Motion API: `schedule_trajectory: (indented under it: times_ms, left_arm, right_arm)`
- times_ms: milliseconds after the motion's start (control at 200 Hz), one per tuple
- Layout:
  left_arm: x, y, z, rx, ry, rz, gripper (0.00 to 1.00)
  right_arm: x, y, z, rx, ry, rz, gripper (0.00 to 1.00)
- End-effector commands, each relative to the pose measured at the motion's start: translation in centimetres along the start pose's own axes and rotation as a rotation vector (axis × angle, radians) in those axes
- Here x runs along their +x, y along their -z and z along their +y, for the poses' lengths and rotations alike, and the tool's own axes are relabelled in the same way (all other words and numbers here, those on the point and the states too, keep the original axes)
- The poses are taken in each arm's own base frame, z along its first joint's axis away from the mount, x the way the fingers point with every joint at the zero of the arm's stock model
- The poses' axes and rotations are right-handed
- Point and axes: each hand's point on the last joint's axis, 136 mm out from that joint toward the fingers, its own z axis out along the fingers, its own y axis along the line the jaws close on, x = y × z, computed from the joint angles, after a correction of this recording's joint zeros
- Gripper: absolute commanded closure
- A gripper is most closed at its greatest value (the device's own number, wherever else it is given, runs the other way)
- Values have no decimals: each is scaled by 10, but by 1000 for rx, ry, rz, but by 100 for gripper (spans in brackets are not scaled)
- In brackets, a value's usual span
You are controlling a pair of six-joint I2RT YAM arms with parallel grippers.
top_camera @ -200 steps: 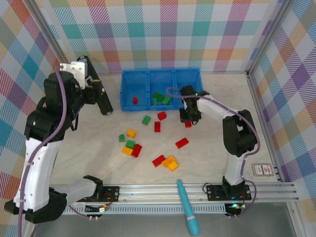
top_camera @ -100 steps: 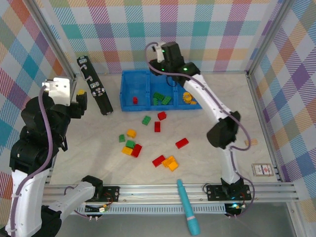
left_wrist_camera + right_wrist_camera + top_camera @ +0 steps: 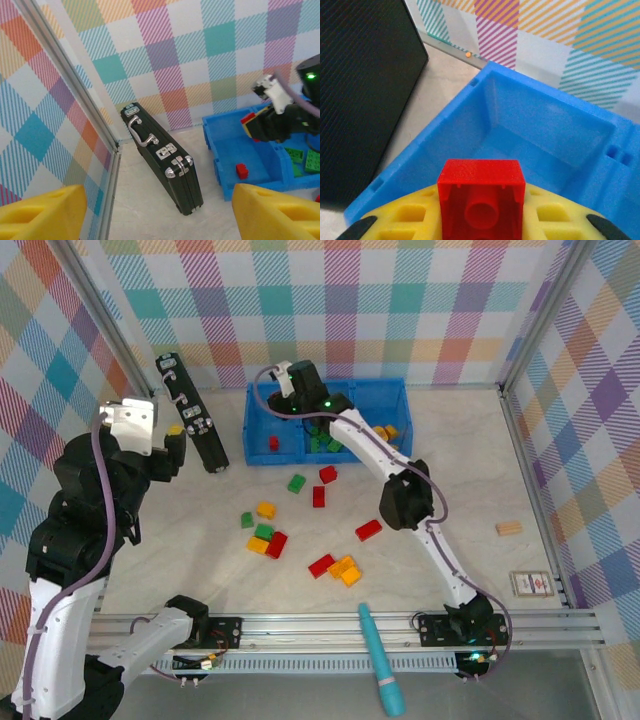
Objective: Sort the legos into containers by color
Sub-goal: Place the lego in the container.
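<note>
- One blue tray with three compartments
- Five red legos in front of the tray, one red lego in its left compartment, another red lego held above the tray
- Three green legos in front of the tray
- Four yellow-orange legos in front of the tray
- One black case left of the tray
- One teal pen-like tool, one tan wooden block

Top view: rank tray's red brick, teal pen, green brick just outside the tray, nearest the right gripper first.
Right gripper, over the tray:
1. Red brick, left compartment.
2. Green brick, just before the tray.
3. Teal pen, near edge.
</note>
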Motion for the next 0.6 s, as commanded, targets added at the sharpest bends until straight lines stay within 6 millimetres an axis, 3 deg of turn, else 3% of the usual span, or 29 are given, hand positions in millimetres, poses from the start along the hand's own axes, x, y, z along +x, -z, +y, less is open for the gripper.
schedule_trajectory:
  times_ms: [0,275,595]
  left_arm:
    - [-3,0,-7,22,-37,-17,24]
    - [-8,-1,-23,68,-104,-28,24]
    - [-6,3,-25,75,-123,-30,24]
  right_arm:
    - [-22,-7,17,5,26,-107,71]
    - [27,-39,26,77,150,-23,70]
    - [78,-53,41,71,329,119,68]
